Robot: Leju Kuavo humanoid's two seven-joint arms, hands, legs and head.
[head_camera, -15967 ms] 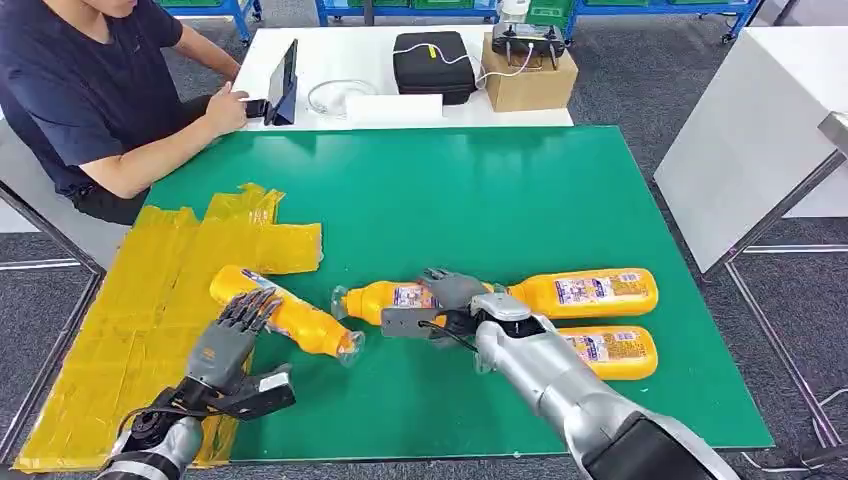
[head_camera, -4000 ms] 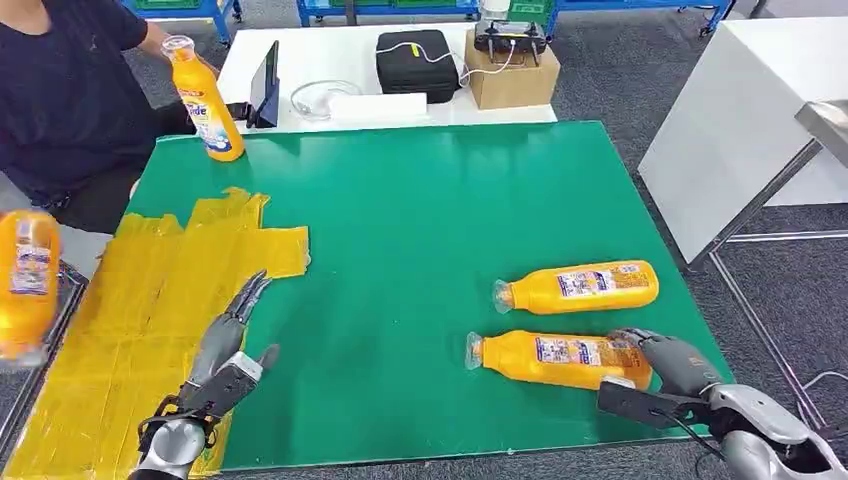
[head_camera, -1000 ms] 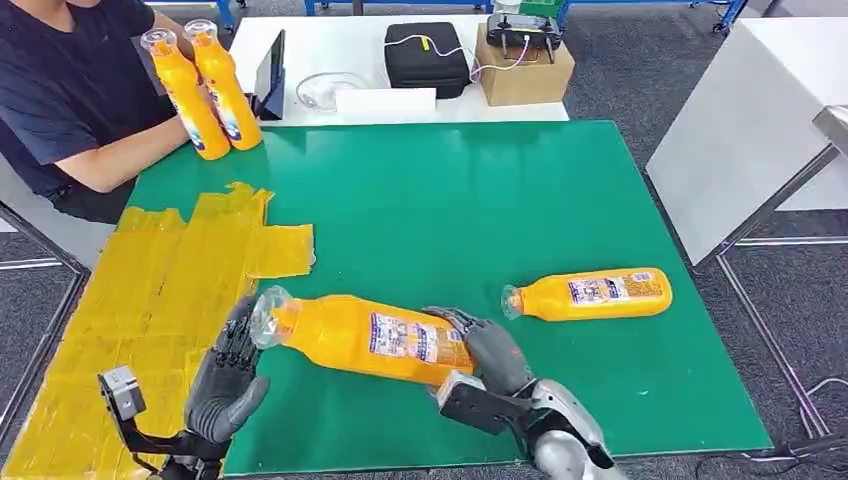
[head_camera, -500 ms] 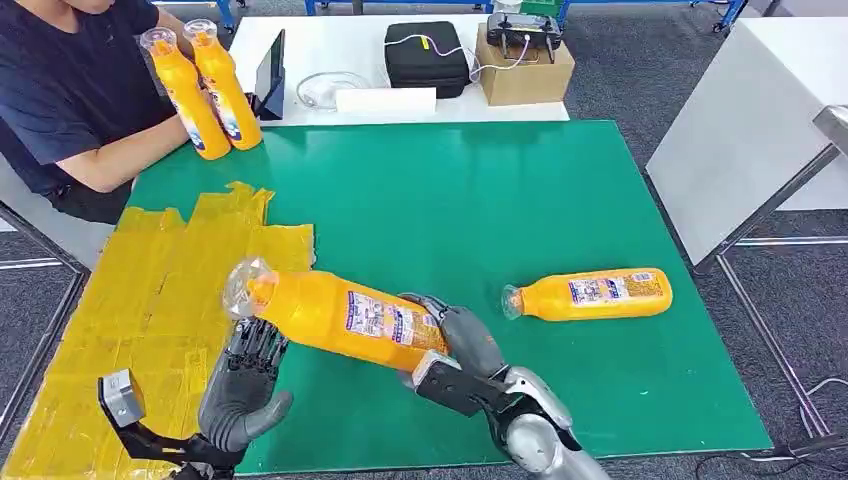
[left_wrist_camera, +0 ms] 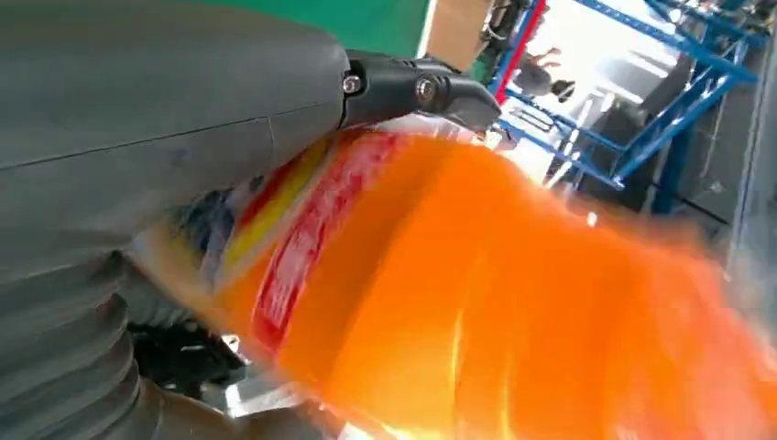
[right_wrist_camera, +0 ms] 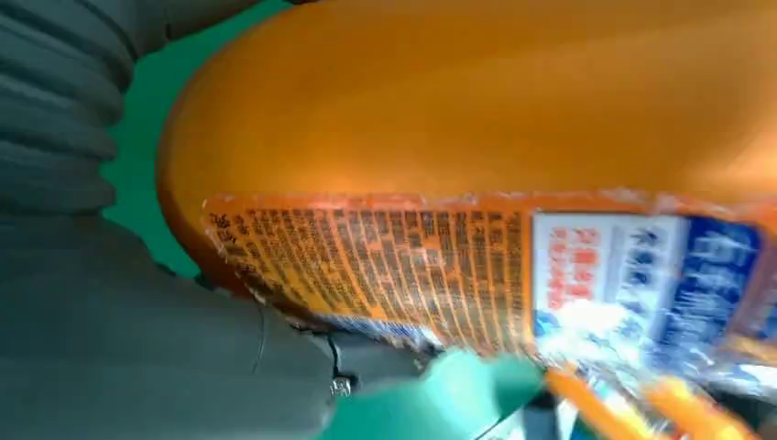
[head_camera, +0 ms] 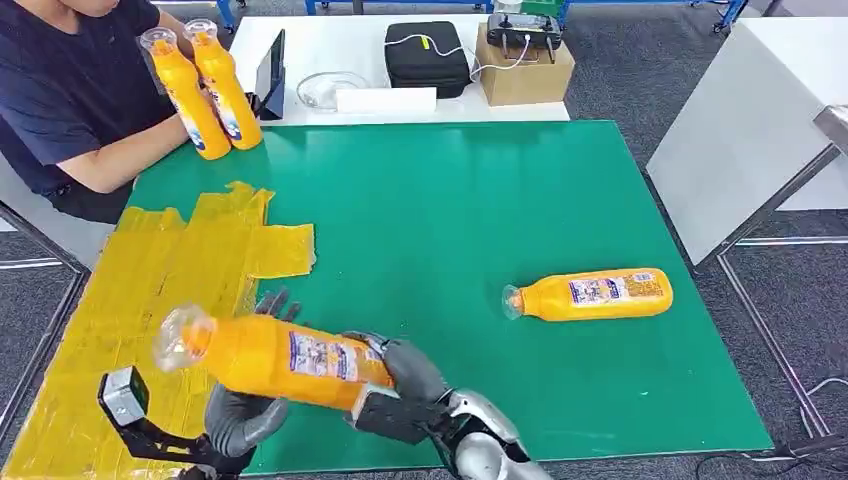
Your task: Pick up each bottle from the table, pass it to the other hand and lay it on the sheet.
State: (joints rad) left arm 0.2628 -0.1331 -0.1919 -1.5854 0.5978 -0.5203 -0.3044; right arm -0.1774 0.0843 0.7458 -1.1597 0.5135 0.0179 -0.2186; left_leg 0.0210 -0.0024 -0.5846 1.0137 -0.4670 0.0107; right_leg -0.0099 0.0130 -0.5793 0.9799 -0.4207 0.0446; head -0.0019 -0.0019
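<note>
1. The right hand (head_camera: 405, 375) grips a bottle (head_camera: 270, 357) by its base end and holds it in the air, above the line where the green table (head_camera: 480, 200) meets the yellow sheet (head_camera: 150, 290).
2. The bottle's long axis runs nearly level across the robot's front, with the capped neck pointing to the robot's left and out over the sheet.
3. The left hand (head_camera: 240, 415) sits directly under the bottle's middle, palm up. Its fingers (head_camera: 275, 303) rise behind the body and its thumb curls up in front.
4. In the left wrist view the thumb and a dark finger lie against the orange body, so I judge the left hand is cupping the bottle. Whether it grips firmly enough to take the weight, I cannot tell.
5. The handover looks to be in progress, and the left hand is the nearer one to the sheet.
6. A second bottle (head_camera: 588, 294) lies on the table, well apart to the right, with its neck pointing left. The right arm is the nearer one for it.
7. A person (head_camera: 70, 90) at the far left corner steadies two upright bottles (head_camera: 205, 90).
8. Nothing lies on the sheet.
</note>
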